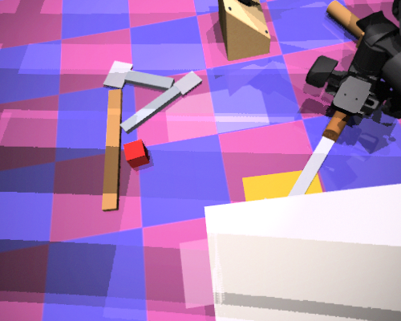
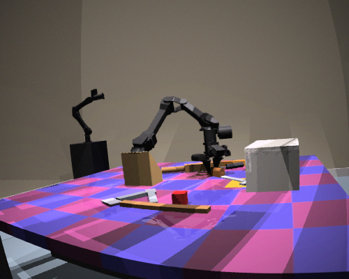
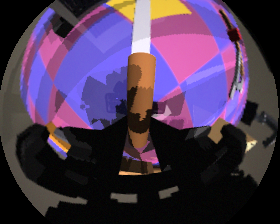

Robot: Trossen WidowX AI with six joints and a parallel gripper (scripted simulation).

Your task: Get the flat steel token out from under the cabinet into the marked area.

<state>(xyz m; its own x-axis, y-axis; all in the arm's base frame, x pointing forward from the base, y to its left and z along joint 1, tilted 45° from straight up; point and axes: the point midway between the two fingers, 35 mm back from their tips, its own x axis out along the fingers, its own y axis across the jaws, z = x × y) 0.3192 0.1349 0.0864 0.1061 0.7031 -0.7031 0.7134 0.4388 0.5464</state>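
Note:
My gripper (image 1: 345,113) (image 2: 212,169) (image 3: 138,118) is shut on the brown handle (image 1: 334,126) (image 2: 218,171) (image 3: 141,75) of a tool, low over the table. The tool's pale flat blade (image 1: 314,166) (image 2: 232,178) (image 3: 141,30) points to the white cabinet (image 1: 281,257) (image 2: 272,167) and passes over the yellow marked area (image 1: 262,188) (image 2: 231,183) (image 3: 170,8). In the top view the cabinet hides the blade's far end and part of the yellow area. I cannot make out the steel token in any view, nor whether the blade's end is under the cabinet.
A wooden strip (image 1: 112,148) (image 2: 164,206), a red cube (image 1: 136,152) (image 2: 179,197) and grey flat-headed pieces (image 1: 148,79) (image 1: 154,108) lie away from the arm. A wedge-shaped block (image 1: 245,36) (image 2: 139,169) stands near the arm's base. A brown cylinder (image 1: 345,18) (image 2: 172,169) lies behind the gripper.

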